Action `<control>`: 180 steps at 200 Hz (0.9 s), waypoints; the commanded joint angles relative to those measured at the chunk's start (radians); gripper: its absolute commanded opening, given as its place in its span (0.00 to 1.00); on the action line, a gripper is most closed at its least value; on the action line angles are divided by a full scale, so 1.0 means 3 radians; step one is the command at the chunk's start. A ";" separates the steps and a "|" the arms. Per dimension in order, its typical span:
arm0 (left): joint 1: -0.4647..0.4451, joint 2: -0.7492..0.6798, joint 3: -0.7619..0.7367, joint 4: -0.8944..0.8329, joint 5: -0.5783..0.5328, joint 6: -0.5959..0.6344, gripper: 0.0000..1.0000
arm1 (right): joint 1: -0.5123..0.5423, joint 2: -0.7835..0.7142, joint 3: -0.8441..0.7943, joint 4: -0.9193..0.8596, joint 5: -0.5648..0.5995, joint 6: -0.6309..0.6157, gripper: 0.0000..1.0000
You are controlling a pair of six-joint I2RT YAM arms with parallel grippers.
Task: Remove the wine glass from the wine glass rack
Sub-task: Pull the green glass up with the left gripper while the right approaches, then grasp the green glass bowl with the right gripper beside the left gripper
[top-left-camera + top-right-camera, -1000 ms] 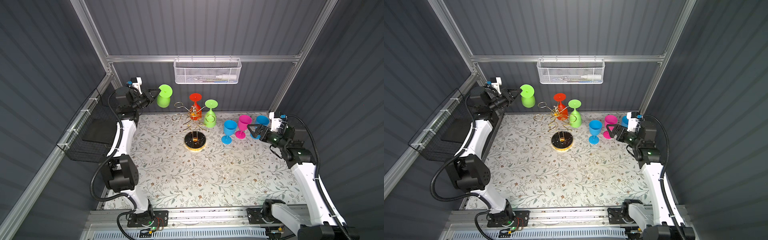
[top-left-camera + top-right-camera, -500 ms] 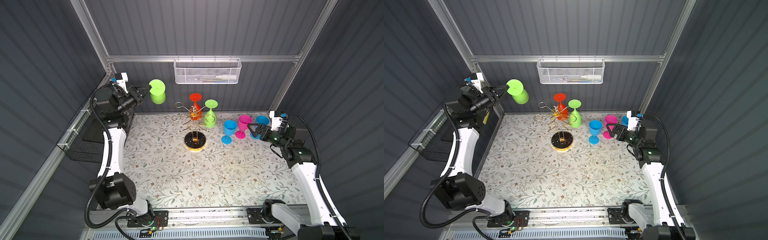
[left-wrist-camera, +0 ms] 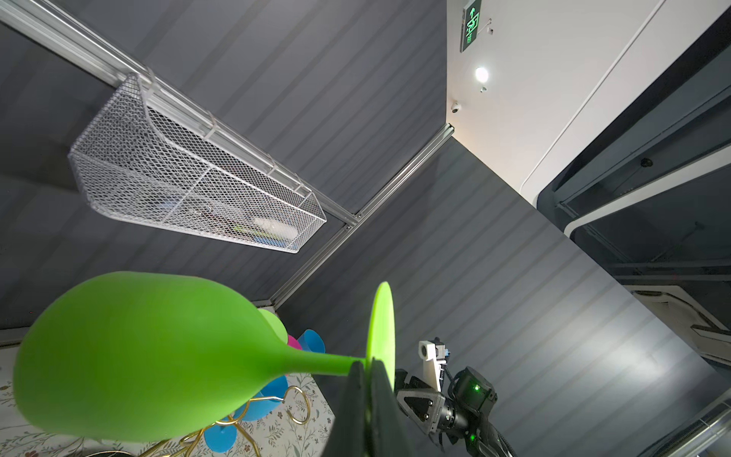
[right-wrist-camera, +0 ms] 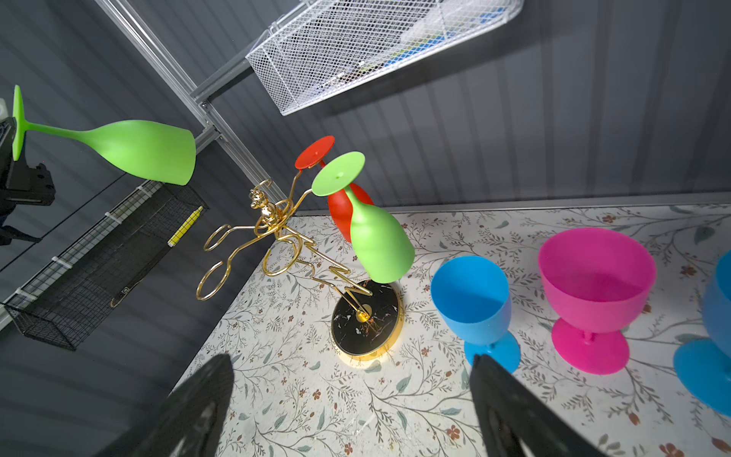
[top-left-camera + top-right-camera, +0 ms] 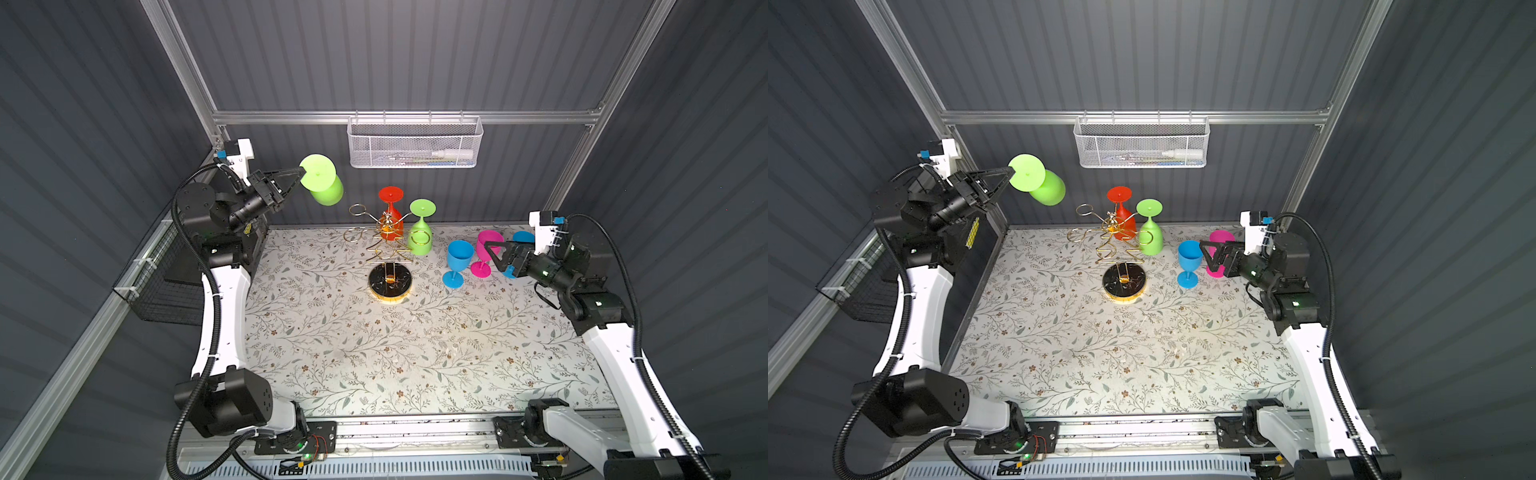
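Note:
My left gripper (image 5: 300, 171) (image 5: 1010, 170) (image 3: 367, 366) is shut on the foot rim of a lime-green wine glass (image 5: 322, 180) (image 5: 1038, 183) (image 3: 138, 356) (image 4: 130, 148). It holds the glass high in the air, tilted nearly sideways, left of the rack and clear of it. The gold wire wine glass rack (image 5: 388, 232) (image 5: 1113, 237) (image 4: 277, 237) stands on its round black base and carries a red glass (image 5: 390, 203) and a second green glass (image 5: 420, 232) hung upside down. My right gripper (image 5: 492, 254) (image 5: 1208, 255) (image 4: 350, 368) is open and empty, high above the table near the goblets.
A blue goblet (image 5: 459, 257), a pink goblet (image 5: 484, 249) and another blue one (image 5: 521, 237) stand upright right of the rack. A white mesh basket (image 5: 415, 145) hangs on the back wall. A black wire basket (image 5: 166, 282) hangs off the table's left edge.
The left arm has changed its pose and raised the held green glass further, still high and left of the rack. The right arm has risen and shifted slightly.

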 commanded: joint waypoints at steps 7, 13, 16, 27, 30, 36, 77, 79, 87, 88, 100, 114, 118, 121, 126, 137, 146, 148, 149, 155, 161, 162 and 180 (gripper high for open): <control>-0.0075 -0.0034 -0.0086 0.0709 0.0103 -0.0566 0.00 | 0.0130 0.0045 0.0176 0.0180 0.0062 -0.0134 0.95; -0.0110 -0.0024 -0.0088 0.0804 0.0113 -0.0644 0.00 | 0.0170 0.0053 0.0202 0.0188 0.0070 -0.0162 0.95; -0.0130 -0.0015 -0.0088 0.0843 0.0121 -0.0678 0.00 | 0.0190 0.0057 0.0211 0.0193 0.0075 -0.0178 0.95; -0.0223 -0.0006 -0.0088 0.0912 0.0124 -0.0744 0.00 | 0.0260 0.0072 0.0254 0.0211 0.0087 -0.0247 0.95; -0.0252 -0.0002 -0.0085 0.0918 0.0131 -0.0746 0.00 | 0.0282 0.0076 0.0265 0.0220 0.0090 -0.0267 0.95; -0.0307 0.0005 -0.0077 0.0919 0.0139 -0.0747 0.00 | 0.0321 0.0079 0.0278 0.0238 0.0088 -0.0305 0.95; -0.0765 0.0142 -0.0012 0.0959 0.0189 -0.0780 0.00 | 0.0600 0.0052 0.0318 0.0403 0.0096 -0.0620 0.96; -0.0776 0.0152 -0.0011 0.0967 0.0189 -0.0788 0.00 | 0.0614 0.0050 0.0315 0.0409 0.0098 -0.0641 0.96; -0.0812 0.0175 -0.0011 0.0980 0.0186 -0.0812 0.00 | 0.0665 0.0032 0.0310 0.0433 0.0098 -0.0720 0.97; -0.0817 0.0174 -0.0011 0.0980 0.0186 -0.0813 0.00 | 0.0671 0.0031 0.0310 0.0437 0.0098 -0.0729 0.97; -0.0891 0.0201 -0.0011 0.0996 0.0177 -0.0813 0.00 | 0.0748 0.0000 0.0287 0.0491 0.0103 -0.0871 0.99; -0.1013 0.0240 -0.0011 0.1025 0.0180 -0.0813 0.00 | 0.0824 -0.0031 0.0258 0.0559 0.0094 -0.1031 0.99; -0.1057 0.0254 -0.0007 0.1026 0.0186 -0.0816 0.00 | 0.0844 -0.0037 0.0252 0.0575 0.0093 -0.1080 0.99; -0.1092 0.0270 -0.0002 0.1026 0.0194 -0.0814 0.00 | 0.0857 -0.0041 0.0247 0.0587 0.0088 -0.1112 0.99; -0.1146 0.0293 0.0004 0.1029 0.0203 -0.0813 0.00 | 0.0878 -0.0043 0.0236 0.0605 0.0085 -0.1167 0.99; -0.1258 0.0347 0.0019 0.1035 0.0214 -0.0813 0.00 | 0.0925 -0.0048 0.0213 0.0663 0.0112 -0.1286 0.99; -0.1336 0.0398 0.0027 0.1062 0.0221 -0.0905 0.00 | 0.0962 -0.0052 0.0188 0.0702 0.0118 -0.1396 0.99; -0.1354 0.0405 0.0029 0.1073 0.0221 -0.0923 0.00 | 0.0969 -0.0053 0.0183 0.0712 0.0118 -0.1418 0.99; -0.1362 0.0411 0.0029 0.1078 0.0219 -0.0929 0.00 | 0.0974 -0.0053 0.0180 0.0718 0.0121 -0.1436 0.99; -0.1414 0.0442 0.0030 0.1113 0.0226 -0.0965 0.00 | 0.1001 -0.0057 0.0160 0.0747 0.0136 -0.1518 0.99; -0.1460 0.0473 0.0034 0.1166 0.0230 -0.1008 0.00 | 0.1022 -0.0058 0.0144 0.0782 0.0153 -0.1597 0.99; -0.1466 0.0478 0.0035 0.1176 0.0231 -0.1016 0.00 | 0.1026 -0.0058 0.0140 0.0786 0.0156 -0.1613 0.99; -0.1564 0.0586 0.0055 0.1441 0.0268 -0.1244 0.00 | 0.1078 -0.0043 0.0098 0.0852 0.0135 -0.1840 0.99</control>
